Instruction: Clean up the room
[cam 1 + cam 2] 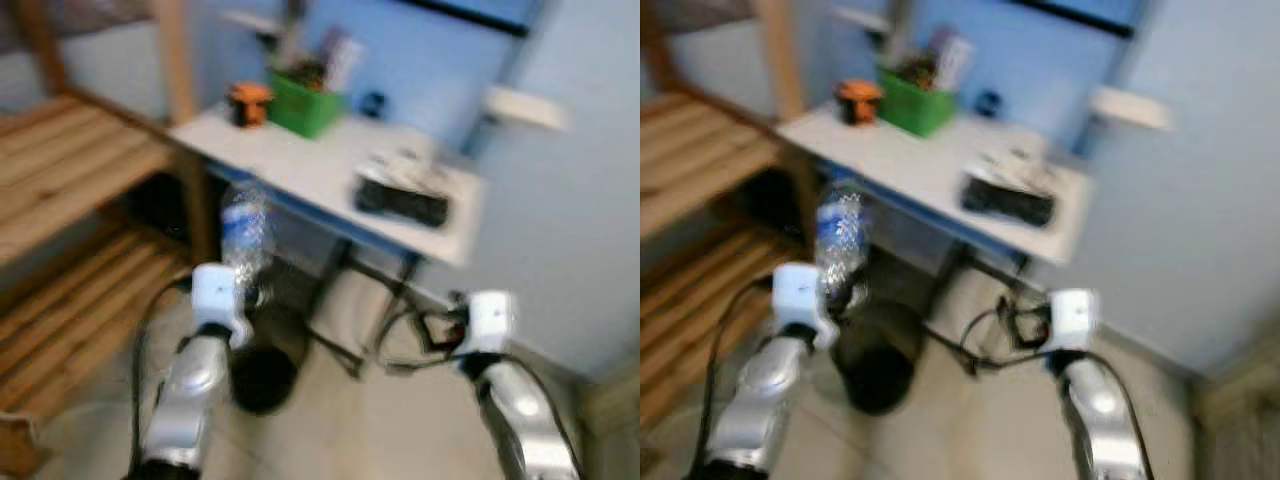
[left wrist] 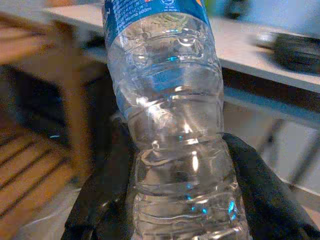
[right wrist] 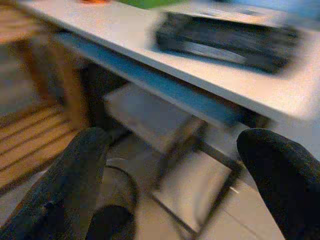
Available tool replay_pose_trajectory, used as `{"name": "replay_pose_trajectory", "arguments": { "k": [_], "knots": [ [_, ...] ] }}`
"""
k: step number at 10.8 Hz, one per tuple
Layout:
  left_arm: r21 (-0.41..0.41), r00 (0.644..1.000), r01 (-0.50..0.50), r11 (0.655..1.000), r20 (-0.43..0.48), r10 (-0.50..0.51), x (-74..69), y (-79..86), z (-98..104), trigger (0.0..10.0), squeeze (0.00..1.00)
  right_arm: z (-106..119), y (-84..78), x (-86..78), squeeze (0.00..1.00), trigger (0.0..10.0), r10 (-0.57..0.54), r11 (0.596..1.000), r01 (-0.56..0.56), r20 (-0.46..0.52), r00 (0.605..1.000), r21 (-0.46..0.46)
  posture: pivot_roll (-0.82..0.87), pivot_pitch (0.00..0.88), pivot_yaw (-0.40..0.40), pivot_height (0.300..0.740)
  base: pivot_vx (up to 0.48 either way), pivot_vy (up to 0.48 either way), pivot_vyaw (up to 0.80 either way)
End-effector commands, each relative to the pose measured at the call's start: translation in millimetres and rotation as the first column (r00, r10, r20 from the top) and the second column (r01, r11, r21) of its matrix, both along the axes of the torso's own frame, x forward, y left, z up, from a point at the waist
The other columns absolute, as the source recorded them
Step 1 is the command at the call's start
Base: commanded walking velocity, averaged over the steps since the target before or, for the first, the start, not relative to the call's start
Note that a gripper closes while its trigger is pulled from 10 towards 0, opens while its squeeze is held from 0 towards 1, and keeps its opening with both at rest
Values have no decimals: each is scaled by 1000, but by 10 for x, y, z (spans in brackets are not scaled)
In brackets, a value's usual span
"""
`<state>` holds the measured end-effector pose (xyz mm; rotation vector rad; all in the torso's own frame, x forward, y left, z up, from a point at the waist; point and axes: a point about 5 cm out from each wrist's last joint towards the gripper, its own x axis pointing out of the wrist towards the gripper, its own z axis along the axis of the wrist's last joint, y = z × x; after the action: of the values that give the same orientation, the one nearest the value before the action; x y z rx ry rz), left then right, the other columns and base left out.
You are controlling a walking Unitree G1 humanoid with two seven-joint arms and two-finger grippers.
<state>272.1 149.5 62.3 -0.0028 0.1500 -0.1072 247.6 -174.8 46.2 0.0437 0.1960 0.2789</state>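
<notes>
Two black padded fingers of the left gripper (image 2: 180, 200) pinch a clear, ribbed plastic bottle (image 2: 170, 125), upright above a round black bin (image 1: 262, 375). Beside it, the right gripper (image 3: 175, 200) hangs with fingers spread. Beyond stands a flat white table (image 1: 310, 165) bearing a green box (image 1: 303, 102).

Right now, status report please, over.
Left gripper shut on bottle, above bin. Right gripper open, empty. Table ahead.
</notes>
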Motion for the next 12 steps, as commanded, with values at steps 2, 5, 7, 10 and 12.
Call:
{"name": "replay_pose_trajectory", "arguments": {
  "k": [2, 5, 7, 10, 12],
  "knots": [
    [-22, 998, 52, 998, 21, -52, 59, -198, 44, 10000, 0, -78, -229, -180, 192, 10000, 28, 999, -32, -90, 996, -40, -92, 0, -82, 740, 454, 0, 394],
    [-8, 991, 127, 992, -41, -128, 182, -358, -74, 10000, 0, -54, -299, -180, 192, 10000, 48, 997, -54, -107, 993, -50, -100, 0, -116, 740, 0, 0, 0],
    [64, 966, 201, 978, -182, -186, 173, -375, -386, 10000, 0, -107, -317, -229, 192, 10000, 68, 995, -79, -147, 987, -69, -89, 0, -150, 740, 0, 0, 0],
    [203, 928, 192, 960, -355, -111, 99, -236, -711, 10000, 0, -106, -452, -467, 0, 10000, 109, 985, -136, -226, 968, -106, -139, 0, -197, 740, 0, 0, 0],
    [256, 890, 135, 957, -455, -4, 1, -125, -897, 10000, 0, -13, -523, -693, 0, 10000, 202, 973, -225, -288, 936, -51, -212, 23, -256, 740, 0, 0, 0]
  ]
}}
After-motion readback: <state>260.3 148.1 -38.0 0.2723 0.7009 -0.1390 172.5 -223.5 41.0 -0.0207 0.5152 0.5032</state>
